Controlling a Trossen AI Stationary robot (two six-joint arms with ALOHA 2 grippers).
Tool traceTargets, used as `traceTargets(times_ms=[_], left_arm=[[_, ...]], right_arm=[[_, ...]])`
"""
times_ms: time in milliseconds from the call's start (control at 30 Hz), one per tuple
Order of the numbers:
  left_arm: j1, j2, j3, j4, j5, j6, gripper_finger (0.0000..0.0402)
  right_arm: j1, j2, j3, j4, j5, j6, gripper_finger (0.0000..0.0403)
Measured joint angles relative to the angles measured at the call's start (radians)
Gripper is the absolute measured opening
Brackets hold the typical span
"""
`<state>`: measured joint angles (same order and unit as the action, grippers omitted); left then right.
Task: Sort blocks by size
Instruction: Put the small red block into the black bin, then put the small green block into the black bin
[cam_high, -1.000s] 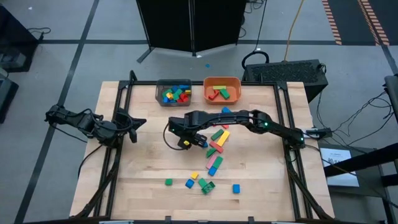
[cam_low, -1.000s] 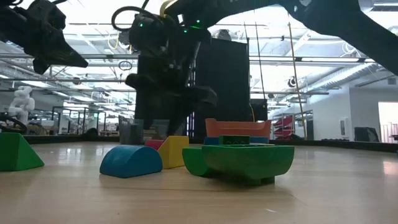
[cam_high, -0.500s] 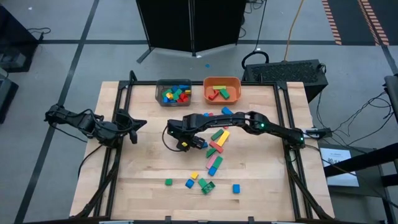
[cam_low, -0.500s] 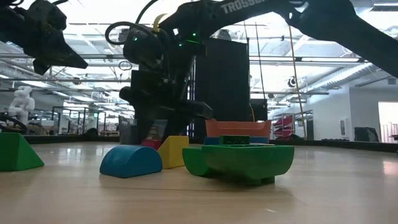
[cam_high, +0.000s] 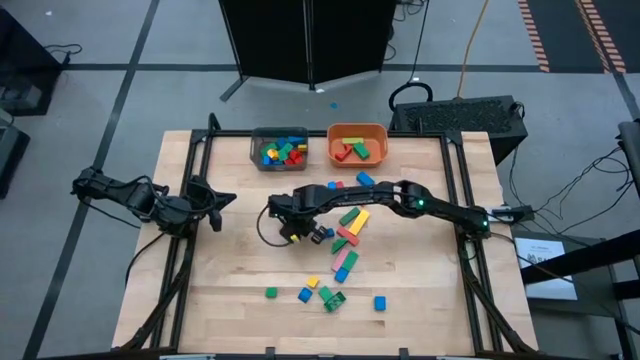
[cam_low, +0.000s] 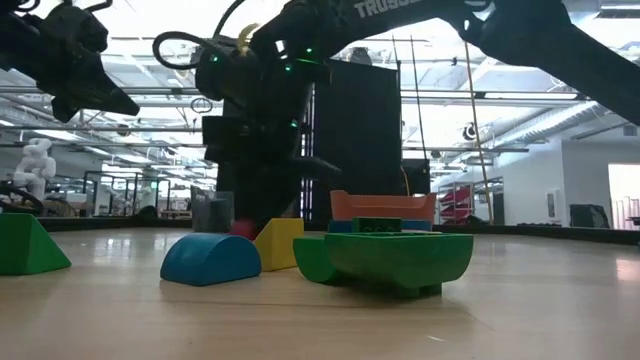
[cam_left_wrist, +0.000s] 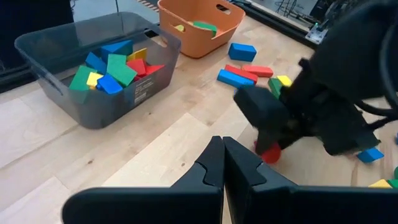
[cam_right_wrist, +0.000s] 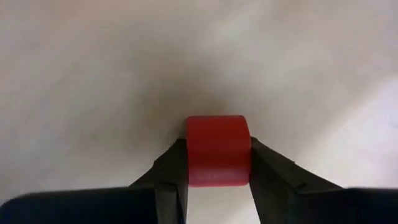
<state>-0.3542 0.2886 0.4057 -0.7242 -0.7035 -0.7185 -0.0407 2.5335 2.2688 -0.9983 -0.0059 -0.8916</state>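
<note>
My right gripper (cam_high: 291, 233) reaches across to the table's middle and is shut on a small red block (cam_right_wrist: 217, 149), which also shows under it in the left wrist view (cam_left_wrist: 270, 153). Loose blocks, red, green, blue, yellow and pink, lie on the table to the right of it (cam_high: 348, 228) and nearer the front (cam_high: 325, 293). My left gripper (cam_high: 217, 203) hangs shut and empty over the table's left side, its fingers together in its own wrist view (cam_left_wrist: 222, 163). My right gripper pinches the red block's two opposite sides (cam_right_wrist: 194, 155) between its two fingers, which point down from above. The block sits low, at or just over the tabletop; I cannot tell whether it rests on it.
A grey bin (cam_high: 256, 150) holding several blocks and an orange bin (cam_high: 382, 140) with a few blocks stand at the far edge. In the low view a green block (cam_low: 400, 258), a blue half-round (cam_low: 210, 260) and a green wedge (cam_low: 25, 245) lie near the front.
My right gripper has gone down toward the tabletop and a little toward the table's left and near edges.
</note>
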Motion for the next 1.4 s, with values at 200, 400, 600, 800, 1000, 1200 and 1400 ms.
traceTargets(times_ms=[200,400,600,800,1000,1200,1400], left_arm=[[0.0,0.001,0.0,0.0,0.0,-0.01,0.0],[0.0,0.002,0.0,0.0,-0.002,-0.01,0.0],[0.0,0.003,0.0,0.0,-0.007,-0.031,0.0],[0.0,0.004,0.0,0.0,-0.008,-0.035,0.0],[0.0,0.004,0.0,0.0,-0.012,-0.036,0.0],[0.0,0.004,0.0,0.0,-0.013,-0.036,0.0],[0.0,0.004,0.0,-0.003,-0.015,-0.035,0.0]], right_arm=[[-0.106,-0.081,0.073,0.097,0.017,0.14,0.0109],[-0.261,-0.101,0.084,0.253,0.018,0.396,0.0109],[-0.368,-0.098,0.088,0.36,-0.01,0.605,0.0109],[-0.385,-0.094,0.087,0.36,-0.028,0.631,0.0191],[-0.378,-0.097,0.087,0.352,-0.021,0.62,0.0275],[-0.338,-0.141,0.087,0.296,-0.117,0.654,0.0275],[-0.169,-0.161,0.088,0.177,-0.289,0.724,0.0256]])
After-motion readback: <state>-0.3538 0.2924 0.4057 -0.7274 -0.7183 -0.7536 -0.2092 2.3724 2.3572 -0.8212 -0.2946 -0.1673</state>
